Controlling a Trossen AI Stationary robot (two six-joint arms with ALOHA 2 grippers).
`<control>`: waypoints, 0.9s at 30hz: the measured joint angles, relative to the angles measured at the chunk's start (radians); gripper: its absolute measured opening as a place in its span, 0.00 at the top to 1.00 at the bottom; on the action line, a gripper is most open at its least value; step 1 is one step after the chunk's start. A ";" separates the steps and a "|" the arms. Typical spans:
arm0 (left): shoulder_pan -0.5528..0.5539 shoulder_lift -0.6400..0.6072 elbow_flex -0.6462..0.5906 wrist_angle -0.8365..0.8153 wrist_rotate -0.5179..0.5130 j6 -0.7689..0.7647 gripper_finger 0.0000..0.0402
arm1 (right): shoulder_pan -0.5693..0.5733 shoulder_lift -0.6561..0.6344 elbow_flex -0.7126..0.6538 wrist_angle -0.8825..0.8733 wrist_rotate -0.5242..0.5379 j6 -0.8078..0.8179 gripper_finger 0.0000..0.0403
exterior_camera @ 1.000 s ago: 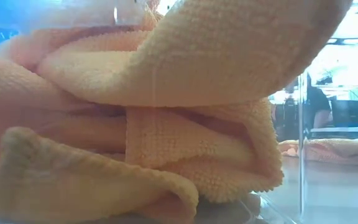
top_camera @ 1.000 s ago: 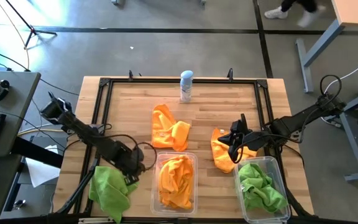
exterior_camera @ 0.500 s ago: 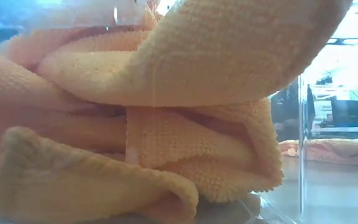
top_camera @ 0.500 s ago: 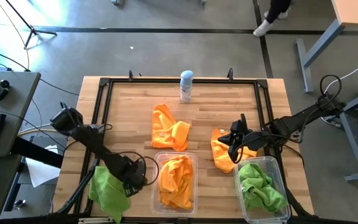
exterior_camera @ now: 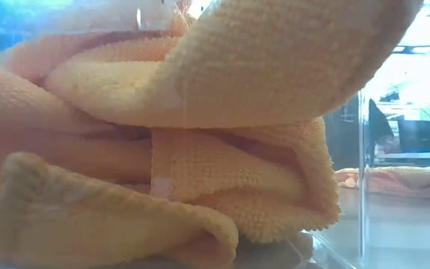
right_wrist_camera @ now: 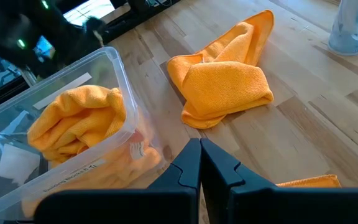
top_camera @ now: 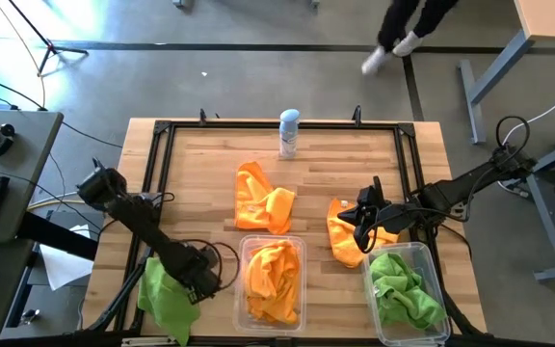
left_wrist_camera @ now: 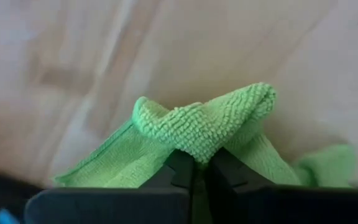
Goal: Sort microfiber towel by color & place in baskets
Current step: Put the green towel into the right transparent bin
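A lime green towel (top_camera: 165, 294) lies crumpled at the table's near left corner, and my left gripper (top_camera: 197, 280) is shut on it, pointing down. One clear basket (top_camera: 242, 253) holds an orange towel (top_camera: 273, 280), which fills the low view (exterior_camera: 163, 149). The other basket (top_camera: 434, 280), at the near right, holds a green towel (top_camera: 405, 294). An orange towel (top_camera: 261, 198) lies mid-table. Another orange towel (top_camera: 343, 239) lies beneath my right gripper (top_camera: 364, 220), which hovers shut with nothing in it (right_wrist_camera: 199, 155). My left gripper pinches a raised fold of the green towel (left_wrist_camera: 201, 127) between its two fingers (left_wrist_camera: 180, 169), coming from above and pointing down. The fold bunches up beyond the fingertips. The remainder of the towel (left_wrist_camera: 117, 165) lies slack on the table.
A white-and-blue spray can (top_camera: 289, 133) stands at the far middle of the table. A black frame (top_camera: 162, 130) runs round the table top. Bare wood shows at the far left and far right. A person walks past beyond the table's far edge.
My left gripper has gone toward the table's near edge and down onto the green towel's right side, tipping to point more steeply down. My right arm has kept still.
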 joint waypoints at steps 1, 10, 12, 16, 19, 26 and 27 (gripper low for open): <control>-0.001 -0.024 0.007 -0.027 -0.009 -0.015 0.99 | 0.000 0.000 0.000 0.000 0.000 0.000 1.00; -0.001 -0.275 0.189 -0.336 -0.210 -0.122 1.00 | 0.000 0.000 0.000 0.000 0.000 0.000 1.00; -0.001 -0.317 0.254 -0.409 -0.263 -0.132 1.00 | 0.000 0.000 0.000 0.000 0.000 0.000 1.00; -0.001 -0.369 0.394 -0.558 -0.369 -0.134 1.00 | 0.000 0.000 0.000 0.000 0.000 0.000 1.00; -0.001 -0.395 0.486 -0.581 -0.442 -0.108 1.00 | 0.000 0.000 0.000 0.000 0.000 0.000 1.00; 0.013 -0.427 0.626 -0.585 -0.569 0.000 1.00 | 0.000 0.000 0.000 0.000 0.000 0.000 1.00; 0.017 -0.427 0.640 -0.585 -0.578 0.021 1.00 | 0.000 0.000 0.000 -0.001 0.000 0.000 1.00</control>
